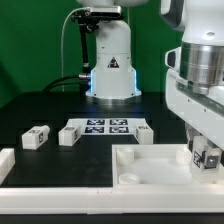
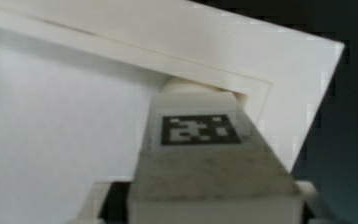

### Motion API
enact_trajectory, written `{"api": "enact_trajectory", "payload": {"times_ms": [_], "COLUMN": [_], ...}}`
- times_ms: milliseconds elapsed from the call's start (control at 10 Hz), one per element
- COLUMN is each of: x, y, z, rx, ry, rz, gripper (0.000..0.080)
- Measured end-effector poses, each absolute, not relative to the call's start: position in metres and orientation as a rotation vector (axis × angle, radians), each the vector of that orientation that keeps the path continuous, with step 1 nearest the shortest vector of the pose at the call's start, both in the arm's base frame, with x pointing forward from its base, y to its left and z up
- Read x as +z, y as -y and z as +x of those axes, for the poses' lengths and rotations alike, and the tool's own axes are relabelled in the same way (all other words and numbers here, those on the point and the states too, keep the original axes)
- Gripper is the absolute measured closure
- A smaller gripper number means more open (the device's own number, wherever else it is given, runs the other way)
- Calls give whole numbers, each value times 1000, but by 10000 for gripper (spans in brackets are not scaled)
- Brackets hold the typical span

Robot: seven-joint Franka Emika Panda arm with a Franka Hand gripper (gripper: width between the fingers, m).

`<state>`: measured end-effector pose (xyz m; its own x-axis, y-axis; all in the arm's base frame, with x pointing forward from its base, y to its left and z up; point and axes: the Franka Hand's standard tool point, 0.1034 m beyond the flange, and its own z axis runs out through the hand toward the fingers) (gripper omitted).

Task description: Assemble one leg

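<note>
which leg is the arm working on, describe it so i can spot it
Start at the large white panel in the foreground. At its corner on the exterior view's right, the tool holds the leg, a stubby white block with a black-and-white tag. The other legs lie loose on the black table.

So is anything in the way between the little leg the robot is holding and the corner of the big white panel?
A round white peg is. The gripper holds the leg right at the inside corner of the white panel. In the wrist view the leg's end sits at that corner, with a round white peg between them. The other legs lie far off, by the marker board.
</note>
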<state>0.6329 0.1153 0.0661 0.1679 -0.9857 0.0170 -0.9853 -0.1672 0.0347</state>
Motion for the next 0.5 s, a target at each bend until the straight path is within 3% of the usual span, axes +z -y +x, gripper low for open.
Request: {"api": "enact_trajectory", "payload": {"times_ms": [200,300,400,500], "x": [66,66,65,65], "y": [-115,-116,-119,-119], "z": [633,633,633,633], "rx": [-14,-13,5,17], "ry": [1997,1945,1942,1776], "rz": [2376,2421,2439,2569], "gripper": [508,323,210,210]}}
